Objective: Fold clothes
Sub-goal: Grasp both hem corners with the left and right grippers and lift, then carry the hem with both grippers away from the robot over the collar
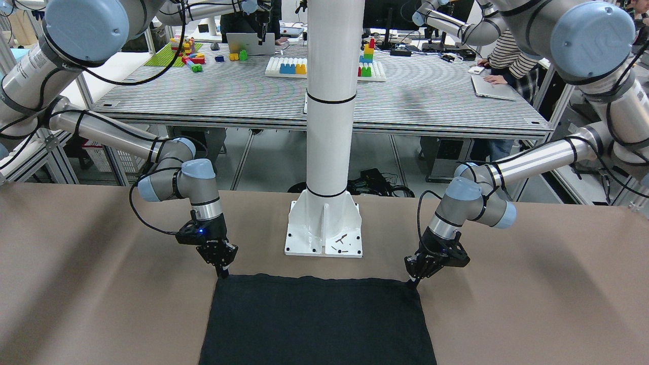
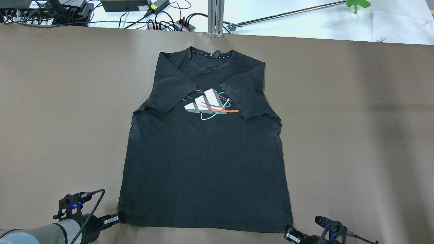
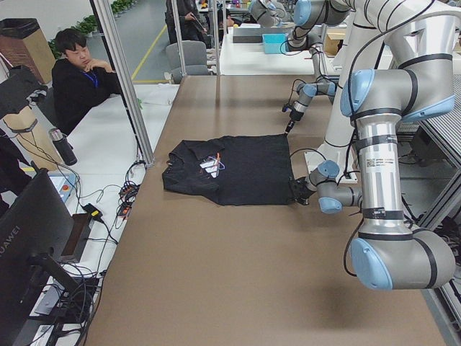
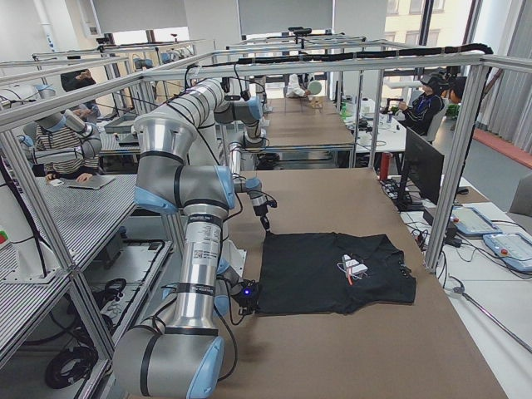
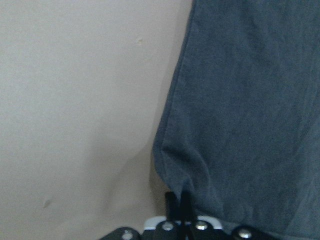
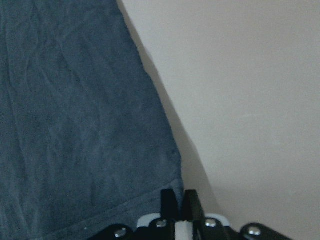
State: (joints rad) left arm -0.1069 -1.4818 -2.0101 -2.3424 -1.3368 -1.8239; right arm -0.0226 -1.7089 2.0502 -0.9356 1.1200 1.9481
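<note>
Black T-shirt [image 2: 203, 162] we see lying flat, left gripper [image 2: 114, 219] at its 7 o'clock, right gripper [image 2: 289, 233] at 5 o'clock, left jaws pinching a hem corner, right jaws still closing on the other

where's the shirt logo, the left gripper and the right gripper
logo [image 2: 204, 103], overhead view, middle bar of the print on the t-shirt [image 2: 203, 169]
left gripper [image 2: 116, 219], overhead view, fingertips at a near hem corner
right gripper [image 2: 288, 232], overhead view, fingertips at the other near corner

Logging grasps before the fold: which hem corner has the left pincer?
The hem corner at the overhead view's lower left; the left pincer pinches it, while the right pincer is still closing on the opposite corner.
</note>
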